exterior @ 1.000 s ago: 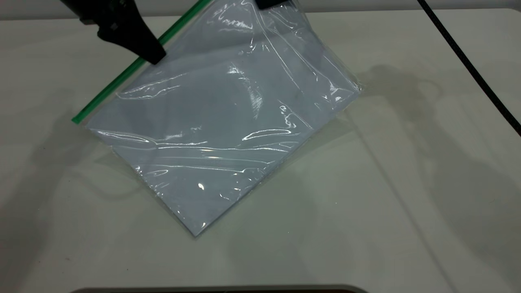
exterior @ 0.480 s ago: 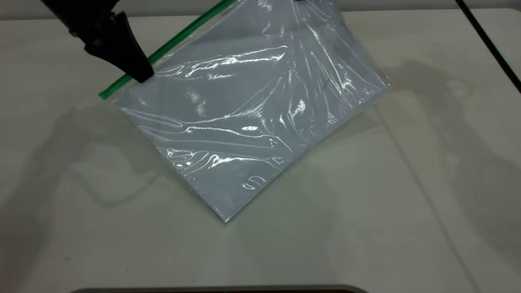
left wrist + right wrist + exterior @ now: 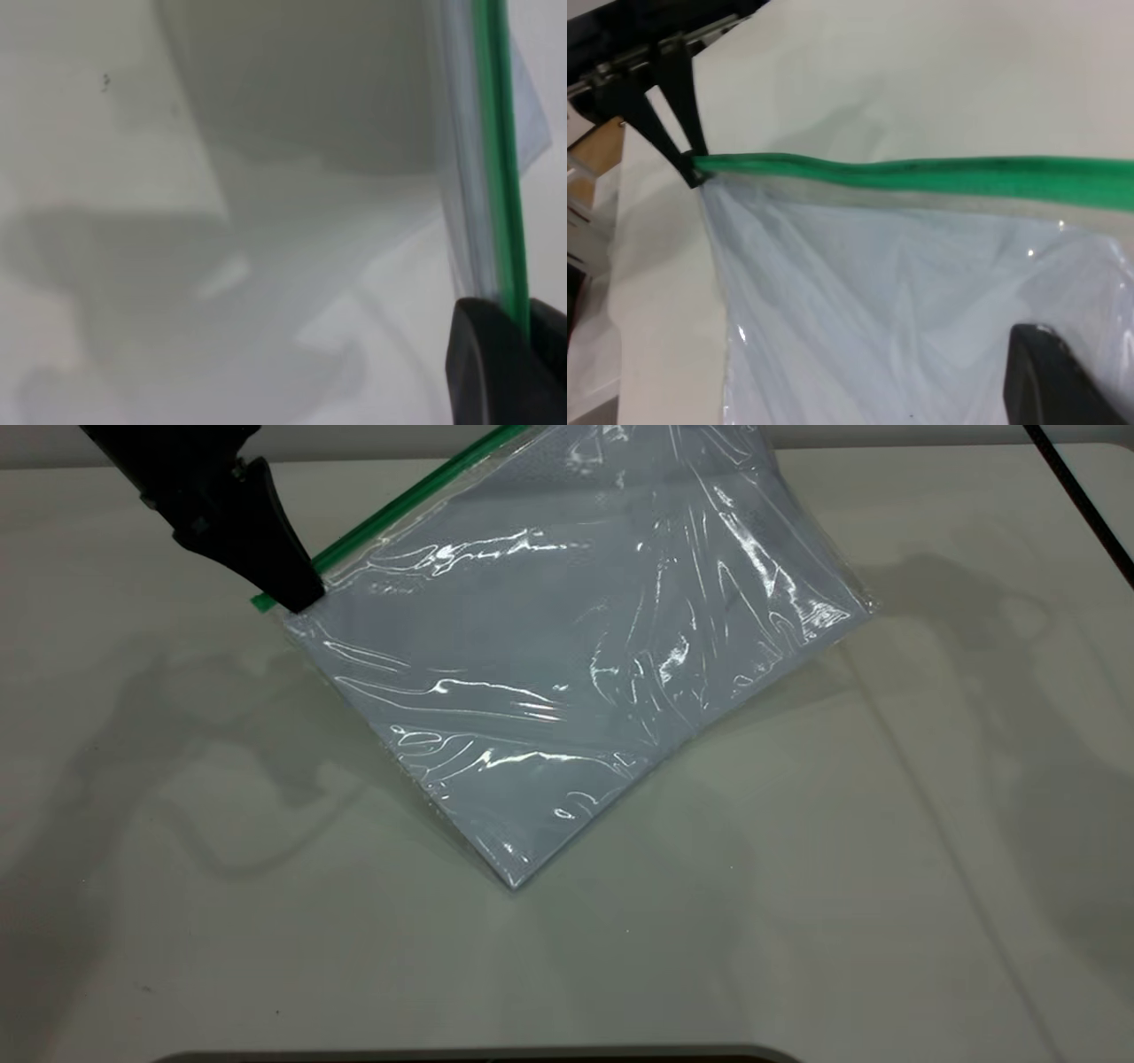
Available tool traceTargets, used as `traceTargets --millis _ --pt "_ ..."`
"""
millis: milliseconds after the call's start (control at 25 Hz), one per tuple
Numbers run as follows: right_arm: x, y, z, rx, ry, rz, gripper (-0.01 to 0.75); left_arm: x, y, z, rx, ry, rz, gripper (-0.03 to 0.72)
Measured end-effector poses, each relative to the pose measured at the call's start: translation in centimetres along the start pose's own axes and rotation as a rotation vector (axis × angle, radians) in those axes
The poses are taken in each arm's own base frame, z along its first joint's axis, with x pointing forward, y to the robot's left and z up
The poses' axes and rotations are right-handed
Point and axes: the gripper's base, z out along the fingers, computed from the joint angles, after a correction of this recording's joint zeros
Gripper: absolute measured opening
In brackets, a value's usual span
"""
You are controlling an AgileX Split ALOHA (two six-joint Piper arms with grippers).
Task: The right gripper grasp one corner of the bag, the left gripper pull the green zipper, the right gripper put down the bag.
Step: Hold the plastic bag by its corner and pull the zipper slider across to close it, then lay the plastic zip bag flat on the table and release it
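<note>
Narrow bright green zipper strip (image 3: 403, 505), run diagonally toward frame top centre, is clamped at its lower-left end by plain black left gripper (image 3: 297, 598); clear crinkly bag (image 3: 567, 682) is hung from an off-frame corner, right gripper's grip not discernible

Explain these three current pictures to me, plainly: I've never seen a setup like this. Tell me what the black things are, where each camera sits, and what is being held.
The black things are the hands of two robot arms mounted at a white table. One picture looks down from outside the rig; the other two come from cameras on each arm's wrist.

The large clear crinkly plastic bag, with white sheets showing through, is lifted at an angle, only its lowest corner near the table. The left hand, plain black with tapered fingers, is closed on the narrow bright green zipper strip near its end; its wrist camera shows the strip running into the fingers. The right hand shows only as a dark shape against the bag in its own camera, so its grip isn't visible.
</note>
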Motion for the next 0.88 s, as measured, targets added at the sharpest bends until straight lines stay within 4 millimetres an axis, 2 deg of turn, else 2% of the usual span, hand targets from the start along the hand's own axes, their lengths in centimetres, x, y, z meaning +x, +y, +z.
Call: traceTargets --millis 320,480,640,880 --pt "0.2 -0.5 -0.7 0.022 -0.002 0.011 0.039 0.0 -0.1 0.0 0.011 0.004 -0.028 0.044" --pt "0.3 -0.5 -0.7 0.028 0.01 0.014 0.071 0.0 -0.1 0.0 0.009 0.001 -0.072 0.061" --pt "0.8 -1.1 -1.1 0.07 0.047 0.046 0.195 0.6 -0.1 -0.1 0.016 0.041 -0.108 0.148" --pt "1.0 -1.1 -0.8 0.097 0.074 0.094 0.436 0.8 0.0 0.0 0.008 0.051 -0.186 0.383"
